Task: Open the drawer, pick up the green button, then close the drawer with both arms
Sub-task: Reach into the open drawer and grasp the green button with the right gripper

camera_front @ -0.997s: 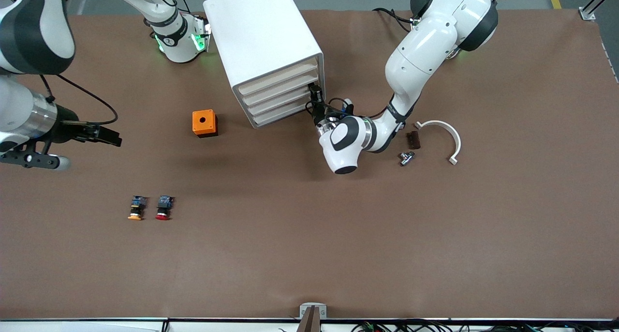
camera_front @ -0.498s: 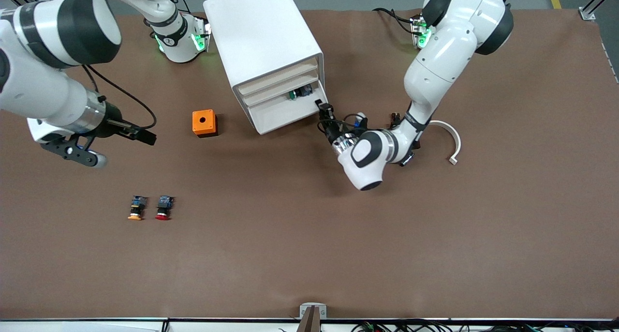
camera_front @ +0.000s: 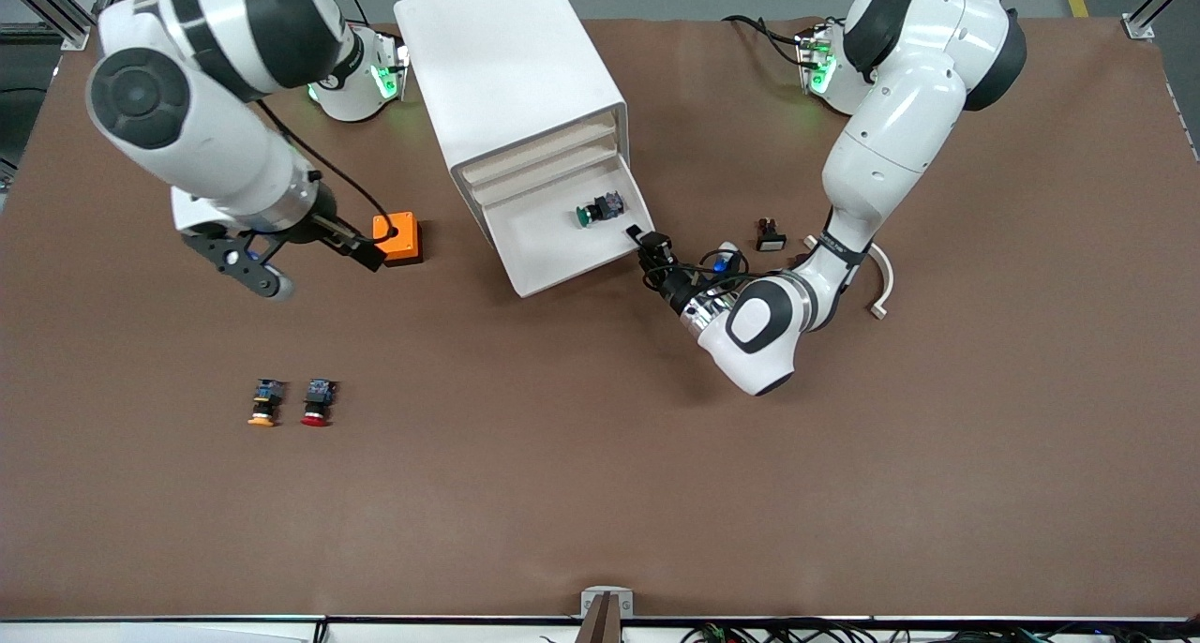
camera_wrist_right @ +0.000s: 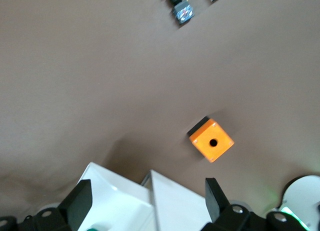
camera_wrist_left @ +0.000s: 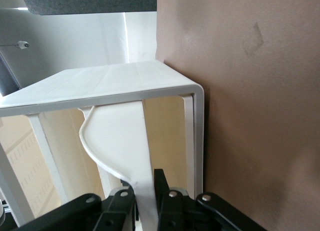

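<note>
The white cabinet (camera_front: 506,71) stands at the robots' side of the table. One drawer (camera_front: 562,240) is pulled out under two shut beige fronts. The green-capped button (camera_front: 593,212) lies in it on its side. My left gripper (camera_front: 647,243) is shut on the drawer's front edge at the corner toward the left arm's end. The left wrist view shows its fingers clamped on the white panel (camera_wrist_left: 120,136), gripper (camera_wrist_left: 144,191). My right gripper (camera_front: 367,254) is open and empty, in the air beside the orange box. In the right wrist view the gripper (camera_wrist_right: 146,183) has its fingers wide apart.
An orange box (camera_front: 396,238) with a hole sits beside the cabinet, also in the right wrist view (camera_wrist_right: 211,140). A yellow-orange-capped button (camera_front: 264,403) and a red-capped button (camera_front: 319,403) lie nearer the front camera. A white curved piece (camera_front: 877,268) and a small black part (camera_front: 769,234) lie by the left arm.
My left gripper pulled the drawer out toward the front camera, uncovering the green button. My right arm swung in from the table's end to beside the orange box.
</note>
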